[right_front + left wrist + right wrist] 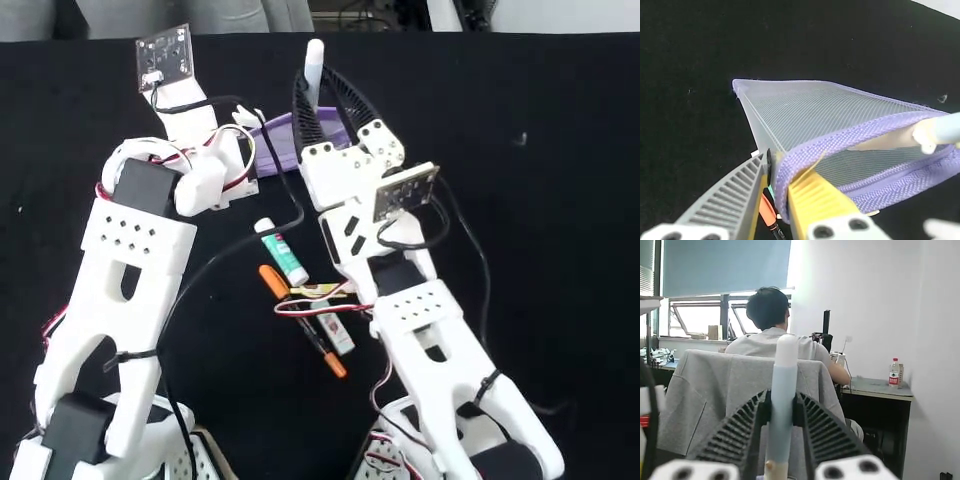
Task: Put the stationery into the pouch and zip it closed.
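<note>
A translucent pouch [278, 140] with a purple zipper rim is held up over the back of the black table, its mouth open. My left gripper [250, 142] is shut on the pouch's rim; the left wrist view shows its fingertips [772, 161] pinching the purple edge of the pouch [830, 115]. My right gripper [318, 105] hovers over the pouch, shut on a light blue and white pen [314, 60] held upright. In the left wrist view the pen [940, 129] pokes into the open mouth. In the right wrist view the black fingers of my right gripper [782, 407] clamp the pen [785, 365].
Between the two arms lie a white tube with a green label [282, 250], an orange marker [300, 318] and a small white and red item [337, 333]. Loose arm cables cross above them. The black table [540, 150] stretches to the right.
</note>
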Robot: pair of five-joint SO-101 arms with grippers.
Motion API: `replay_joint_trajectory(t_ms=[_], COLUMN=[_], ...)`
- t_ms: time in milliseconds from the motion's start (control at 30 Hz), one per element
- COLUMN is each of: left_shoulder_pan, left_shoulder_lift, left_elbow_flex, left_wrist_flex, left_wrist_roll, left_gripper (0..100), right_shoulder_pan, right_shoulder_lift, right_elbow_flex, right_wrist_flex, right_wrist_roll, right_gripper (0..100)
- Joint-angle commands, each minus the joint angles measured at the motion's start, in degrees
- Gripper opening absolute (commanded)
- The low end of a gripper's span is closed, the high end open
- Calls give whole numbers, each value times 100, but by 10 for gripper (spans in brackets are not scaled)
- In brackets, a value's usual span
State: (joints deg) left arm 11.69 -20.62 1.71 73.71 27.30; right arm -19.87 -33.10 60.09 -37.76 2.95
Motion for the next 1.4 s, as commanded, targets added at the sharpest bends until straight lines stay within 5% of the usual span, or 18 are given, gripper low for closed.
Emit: replay_joint_trajectory(t_ms=[0,133,333,567,833,1100,1367], left_shoulder_pan=[-101,-110,-119,-119,-400,-620,-743], left_shoulder_lift=[-167,-167,-167,-167,-176,-176,-176], left_elbow_flex=[-66,-75,-75,-75,-136,-189,-189], left_wrist_flex=[-105,-105,-114,-114,-97,-105,-105], left_wrist_roll=[-18,-18,-18,-9,0,0,0], left_gripper=[29,29,29,29,29,29,29], right_shoulder_pan=[158,158,149,167,1108,1697,1644], right_shoulder_lift=[453,954,963,13,-1807,-1684,-1086], right_elbow_flex=[-382,-699,-752,-708,-1719,-2949,-3020], right_wrist_flex=[44,44,53,571,3200,5811,7270], right_wrist_roll=[-18,-18,-18,440,448,527,2110], right_gripper=[12,34,216,178,166,166,166])
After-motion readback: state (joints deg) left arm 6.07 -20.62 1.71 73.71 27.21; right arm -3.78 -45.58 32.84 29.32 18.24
